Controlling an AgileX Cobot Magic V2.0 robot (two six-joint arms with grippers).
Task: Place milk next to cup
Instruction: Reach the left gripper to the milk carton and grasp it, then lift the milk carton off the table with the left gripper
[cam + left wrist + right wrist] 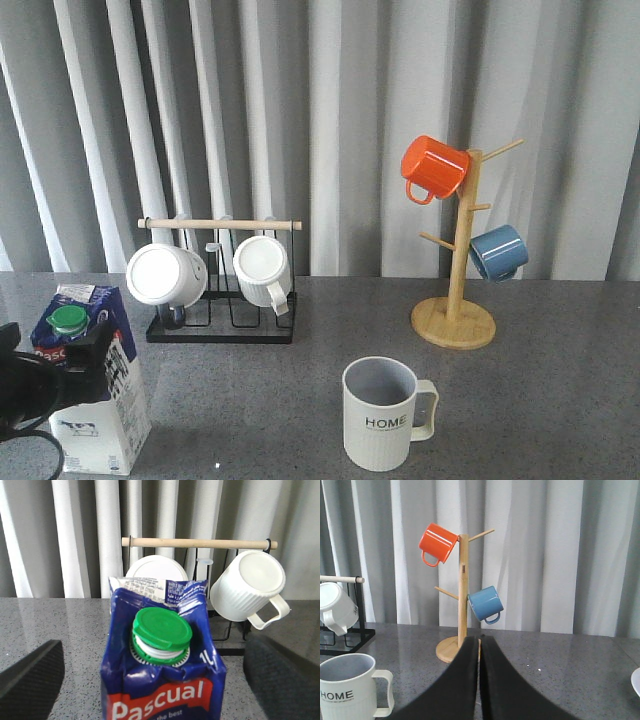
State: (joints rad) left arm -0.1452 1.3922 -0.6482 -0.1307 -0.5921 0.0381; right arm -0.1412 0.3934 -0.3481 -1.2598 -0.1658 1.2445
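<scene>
Milk carton stands upright at the table's left edge, framed by the left gripper (152, 672).

The milk (95, 385) has its long axis vertical, green cap facing the camera; the cup (385, 412) sits at its 3 o'clock, well apart. The left wrist view shows wide-spread fingers either side of the carton, not touching; the right gripper (479, 680) is pressed closed.

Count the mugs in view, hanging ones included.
5. Two white mugs hang on the black rack; an orange mug and a blue mug hang on the wooden tree; the HOME cup stands on the table. None looks hidden.
</scene>
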